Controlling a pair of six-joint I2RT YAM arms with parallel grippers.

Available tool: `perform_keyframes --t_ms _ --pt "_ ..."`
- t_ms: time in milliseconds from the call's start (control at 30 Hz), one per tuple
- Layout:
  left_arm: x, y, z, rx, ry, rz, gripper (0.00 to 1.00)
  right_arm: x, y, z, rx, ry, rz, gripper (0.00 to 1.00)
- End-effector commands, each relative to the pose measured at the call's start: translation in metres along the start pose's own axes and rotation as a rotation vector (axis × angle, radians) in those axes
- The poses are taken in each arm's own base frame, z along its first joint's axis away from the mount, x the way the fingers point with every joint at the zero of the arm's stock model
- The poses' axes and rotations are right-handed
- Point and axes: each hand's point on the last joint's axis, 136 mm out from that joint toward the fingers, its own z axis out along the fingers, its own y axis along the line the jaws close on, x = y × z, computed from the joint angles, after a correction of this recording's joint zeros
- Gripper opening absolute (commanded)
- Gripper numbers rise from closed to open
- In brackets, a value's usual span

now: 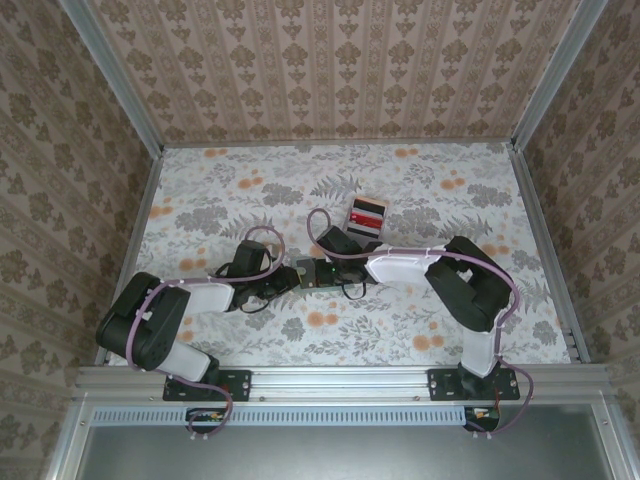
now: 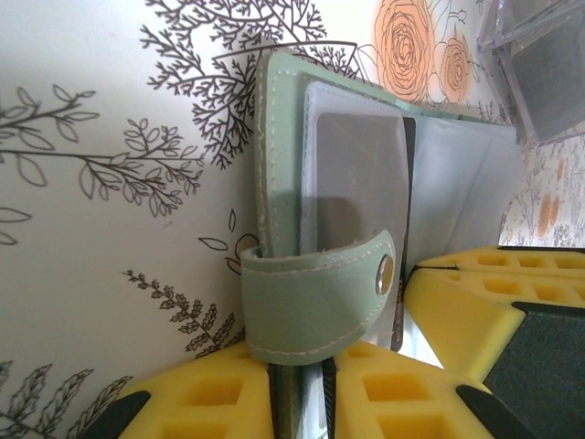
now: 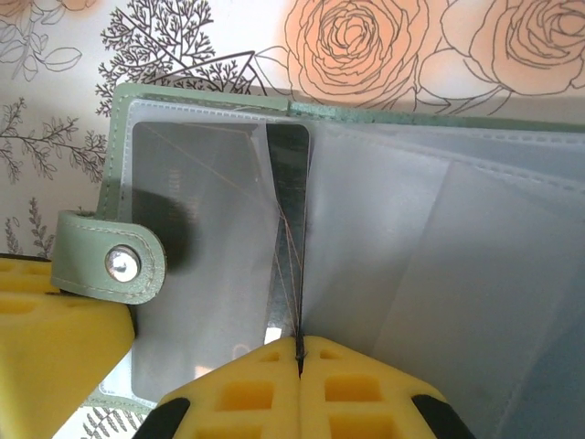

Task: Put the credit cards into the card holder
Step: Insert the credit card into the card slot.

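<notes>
Grey-green folding card holder lying open on the floral tabletop: my left pincer holds its cover edge below the strap to anchor it, while my right pincer, closed tight on its dark inner leaf, apparently spreads a pocket for the red and white plastic cards stacked just beyond

The left arm and right arm are black at the joints with white link shells. Mauve cables loop along them. The gripper fingers are yellow, moulded with square recesses and black-backed.
</notes>
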Motion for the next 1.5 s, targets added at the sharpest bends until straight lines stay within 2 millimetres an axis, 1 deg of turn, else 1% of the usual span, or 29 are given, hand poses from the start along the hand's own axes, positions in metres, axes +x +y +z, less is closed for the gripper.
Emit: perform_keyframes --t_ms 0,133,233,267,367,500,567,633,667,767,867,933,1033,1133,1200,1300,1400,1467 --pt "0.009 0.011 0.004 -0.05 0.034 -0.012 0.23 0.003 -0.001 0.011 0.003 0.024 0.009 0.02" --pt "0.011 0.01 0.01 -0.044 0.049 -0.01 0.23 0.003 0.018 0.013 -0.082 0.038 0.007 0.02" --pt "0.013 0.009 0.013 -0.038 0.056 -0.012 0.23 0.004 0.022 0.012 -0.109 0.041 0.009 0.02" --pt "0.014 0.008 0.014 -0.036 0.061 -0.011 0.23 0.004 0.02 0.011 -0.107 0.041 0.01 0.03" --pt "0.013 0.01 0.011 -0.044 0.06 -0.011 0.25 0.002 0.012 0.005 -0.097 0.034 0.02 0.03" --pt "0.005 0.015 -0.006 -0.099 0.038 0.006 0.36 -0.003 -0.009 -0.011 -0.033 0.013 0.015 0.04" --pt "0.0 0.016 -0.017 -0.129 0.023 0.027 0.36 -0.003 -0.02 -0.016 0.013 0.013 0.0 0.04" --pt "-0.003 0.016 -0.024 -0.132 0.01 0.036 0.33 -0.002 -0.03 -0.018 0.052 0.016 -0.01 0.05" --pt "-0.011 0.02 -0.029 -0.136 -0.012 0.019 0.33 -0.002 -0.035 -0.018 0.067 0.016 -0.008 0.05" --pt "-0.016 0.021 -0.034 -0.138 -0.018 0.017 0.33 0.0 -0.04 -0.017 0.048 0.02 0.012 0.05" --pt "-0.029 0.012 -0.042 -0.145 -0.037 0.051 0.32 0.001 -0.039 -0.017 0.042 0.02 0.015 0.05" --pt "-0.043 -0.002 -0.047 -0.142 -0.062 0.088 0.32 -0.001 -0.043 -0.018 0.054 0.016 0.021 0.05" --pt "-0.06 -0.02 -0.047 -0.128 -0.071 0.137 0.32 -0.005 -0.046 -0.024 0.051 -0.004 0.032 0.06" --pt "-0.073 -0.041 -0.04 -0.105 -0.06 0.186 0.32 -0.007 -0.045 -0.024 0.05 -0.004 0.026 0.06" --pt "-0.074 -0.057 -0.03 -0.086 -0.039 0.22 0.3 -0.006 -0.045 -0.022 0.048 0.002 0.029 0.06" --pt "-0.058 -0.074 -0.003 -0.044 0.025 0.239 0.27 -0.006 -0.047 -0.021 0.046 -0.002 0.04 0.06" --pt "-0.04 -0.079 0.023 -0.013 0.094 0.24 0.25 -0.008 -0.047 -0.021 0.034 -0.005 0.051 0.06" --pt "-0.032 -0.078 0.038 -0.015 0.128 0.245 0.25 -0.008 -0.045 -0.022 0.027 -0.007 0.052 0.06"
